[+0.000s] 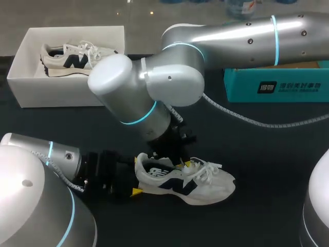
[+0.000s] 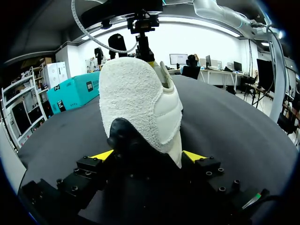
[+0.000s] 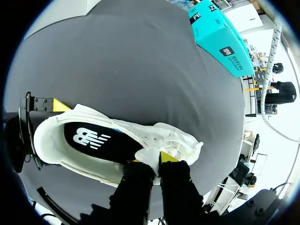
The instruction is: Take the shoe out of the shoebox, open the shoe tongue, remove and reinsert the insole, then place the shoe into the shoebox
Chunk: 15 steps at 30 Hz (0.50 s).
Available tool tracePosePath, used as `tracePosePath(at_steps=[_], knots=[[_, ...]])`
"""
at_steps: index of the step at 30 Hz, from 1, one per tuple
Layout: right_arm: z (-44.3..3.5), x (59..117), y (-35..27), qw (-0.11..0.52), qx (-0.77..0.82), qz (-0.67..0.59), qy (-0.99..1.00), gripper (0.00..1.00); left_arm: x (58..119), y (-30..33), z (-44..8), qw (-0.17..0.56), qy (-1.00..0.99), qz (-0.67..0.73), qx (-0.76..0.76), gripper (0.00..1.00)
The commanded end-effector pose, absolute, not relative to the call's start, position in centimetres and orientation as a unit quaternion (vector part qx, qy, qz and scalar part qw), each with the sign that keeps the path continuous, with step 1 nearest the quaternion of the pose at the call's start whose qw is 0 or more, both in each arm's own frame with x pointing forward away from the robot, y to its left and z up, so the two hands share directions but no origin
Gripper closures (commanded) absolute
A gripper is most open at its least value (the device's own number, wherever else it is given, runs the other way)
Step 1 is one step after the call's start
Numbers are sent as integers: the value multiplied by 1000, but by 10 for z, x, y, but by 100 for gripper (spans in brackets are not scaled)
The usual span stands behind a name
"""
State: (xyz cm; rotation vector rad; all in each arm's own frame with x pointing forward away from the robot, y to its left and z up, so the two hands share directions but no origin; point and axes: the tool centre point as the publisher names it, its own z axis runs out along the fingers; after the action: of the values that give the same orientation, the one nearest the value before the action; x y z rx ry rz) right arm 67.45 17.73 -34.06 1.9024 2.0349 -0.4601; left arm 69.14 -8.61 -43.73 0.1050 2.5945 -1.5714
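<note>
On my head view the shoe (image 1: 185, 181) lies on the table (image 1: 267, 154) at about 6 o'clock, heel to 9 and toe to 3. The shoebox (image 1: 20, 62) sits well apart at 10 o'clock with the other shoe (image 1: 72, 57) in it, and a teal box (image 1: 277, 85) is out at 2 o'clock.

My left gripper (image 2: 147, 157) has the heel between its fingers, a yellow tip against each side, so it is clamped on the shoe. My right gripper (image 3: 152, 161) comes down from above with its fingers nearly together, pinching the tongue (image 3: 151, 154) just past the collar. The insole (image 3: 93, 140) lies flat inside, not yet lifted.

I judge the step in hand to be opening the tongue. To do it well I would:
- keep the left clamp firm and low, so the heel stays planted when the right arm pulls;
- draw the tongue up and toward 3 o'clock, along the shoe's length, not sideways, or the shoe will twist in the left fingers;
- watch the laces (image 1: 205, 170), which lie loose over the forefoot. If they tighten, ease off.

The pull should go slowly, as the pinch looks shallow and the fabric could slip out.
</note>
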Motion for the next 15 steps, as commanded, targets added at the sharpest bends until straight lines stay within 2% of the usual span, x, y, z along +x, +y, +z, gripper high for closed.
tracePosePath(at_steps=[1,4,6,7,10,15], knots=[[-330,664,165,191,820,-106,530,99,690,-87,-440,53,855,-515,35,100],[-326,664,164,189,821,-103,528,85,690,-87,-440,53,855,-515,35,100],[-324,665,164,187,821,-100,530,64,690,-87,-440,53,855,-515,35,100],[-322,665,166,187,821,-99,530,58,690,-87,-440,53,855,-515,35,100],[-319,667,173,186,818,-93,536,53,690,-87,-440,53,855,-515,35,100],[-319,672,184,181,816,-85,542,50,690,-87,-440,53,855,-515,35,100]])
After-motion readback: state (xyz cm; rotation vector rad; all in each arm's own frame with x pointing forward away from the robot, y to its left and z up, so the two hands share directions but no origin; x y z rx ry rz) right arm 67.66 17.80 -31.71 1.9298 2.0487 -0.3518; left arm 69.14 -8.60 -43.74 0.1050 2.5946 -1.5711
